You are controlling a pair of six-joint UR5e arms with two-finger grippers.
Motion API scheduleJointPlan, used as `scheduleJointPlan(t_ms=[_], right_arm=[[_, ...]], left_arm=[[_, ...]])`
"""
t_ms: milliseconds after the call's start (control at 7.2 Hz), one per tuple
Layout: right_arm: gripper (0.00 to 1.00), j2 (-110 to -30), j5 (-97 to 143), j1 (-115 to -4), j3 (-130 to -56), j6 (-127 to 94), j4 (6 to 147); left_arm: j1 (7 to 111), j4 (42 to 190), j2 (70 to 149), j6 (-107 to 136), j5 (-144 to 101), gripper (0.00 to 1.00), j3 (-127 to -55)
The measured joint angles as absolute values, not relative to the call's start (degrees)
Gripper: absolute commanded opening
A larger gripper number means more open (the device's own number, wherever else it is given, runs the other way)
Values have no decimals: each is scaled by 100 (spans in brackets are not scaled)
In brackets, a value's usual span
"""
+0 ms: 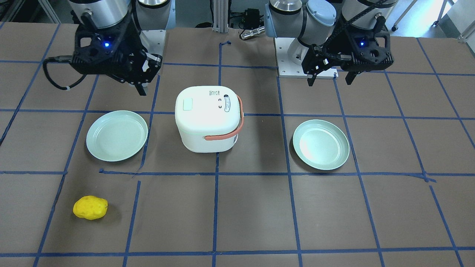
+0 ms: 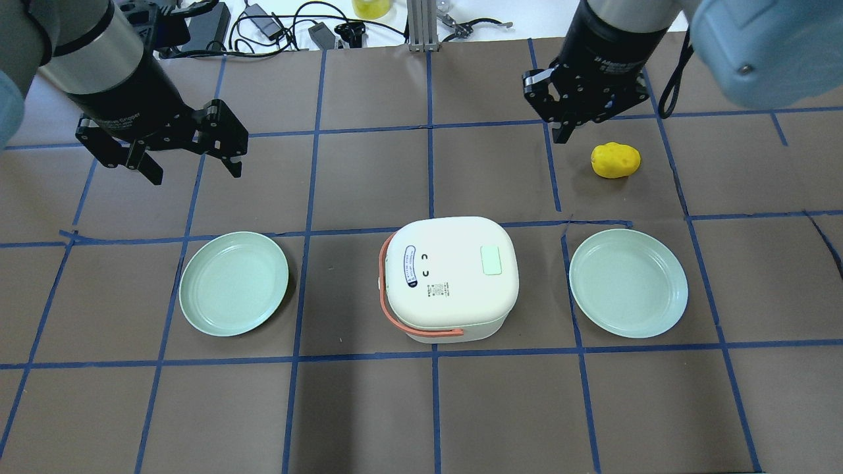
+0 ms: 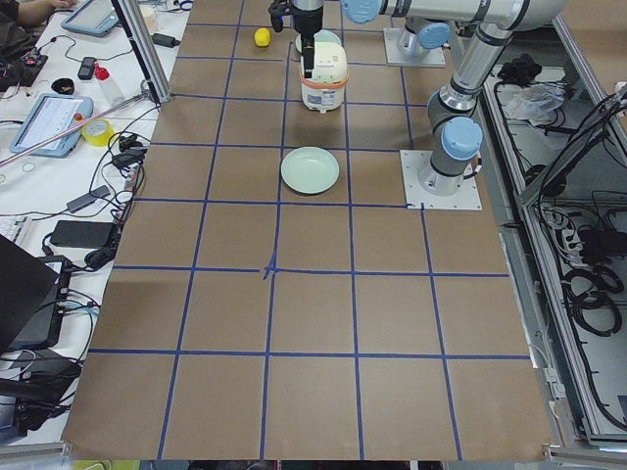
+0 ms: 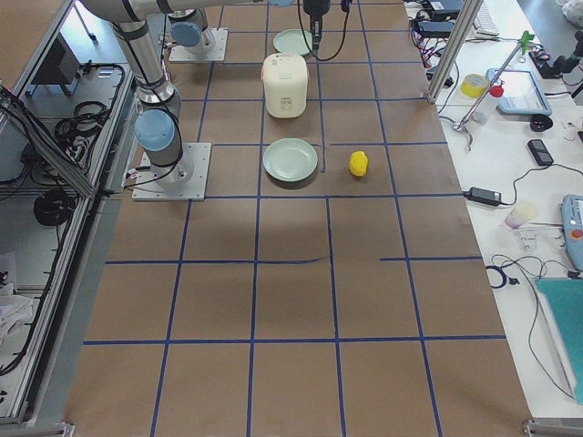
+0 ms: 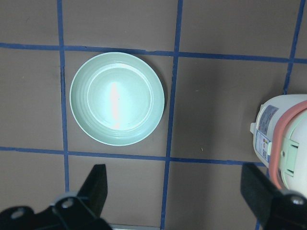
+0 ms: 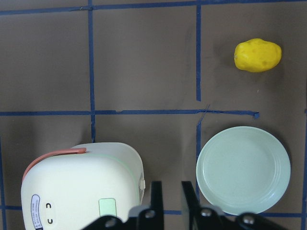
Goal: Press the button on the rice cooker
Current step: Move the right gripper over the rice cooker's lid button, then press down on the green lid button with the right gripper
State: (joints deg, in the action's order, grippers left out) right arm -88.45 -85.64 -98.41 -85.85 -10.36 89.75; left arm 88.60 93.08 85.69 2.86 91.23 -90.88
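The white rice cooker (image 2: 451, 276) with an orange handle stands mid-table, its lid shut. A pale green rectangular button (image 2: 492, 260) sits on the lid; it also shows in the front view (image 1: 187, 104) and the right wrist view (image 6: 107, 207). My left gripper (image 2: 195, 172) is open and empty, hovering high and far left of the cooker, above a plate. My right gripper (image 2: 563, 135) has its fingers (image 6: 157, 197) close together, holding nothing. It hovers beyond the cooker's right side, well above it.
Two pale green empty plates flank the cooker, one on the left (image 2: 234, 283) and one on the right (image 2: 629, 283). A yellow lumpy potato-like object (image 2: 615, 160) lies beyond the right plate, next to the right gripper. Cables and gear lie past the far edge.
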Motion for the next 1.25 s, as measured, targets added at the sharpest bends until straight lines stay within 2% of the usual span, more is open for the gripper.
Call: scheduleJointPlan(t_ms=[417, 833, 1250], right_arm=[[0, -8828, -8550, -10420, -9194, -1606, 9101], [0, -8821, -8566, -10594, -10111, -1612, 9699], [0, -8785, -8581, -10715, -10445, -1607, 10128]], left_arm=[[8859, 9308, 8570, 284, 9123, 100, -9088], [8859, 9308, 8569, 285, 9123, 100, -9088], [8859, 9308, 8569, 282, 9123, 100, -9088]])
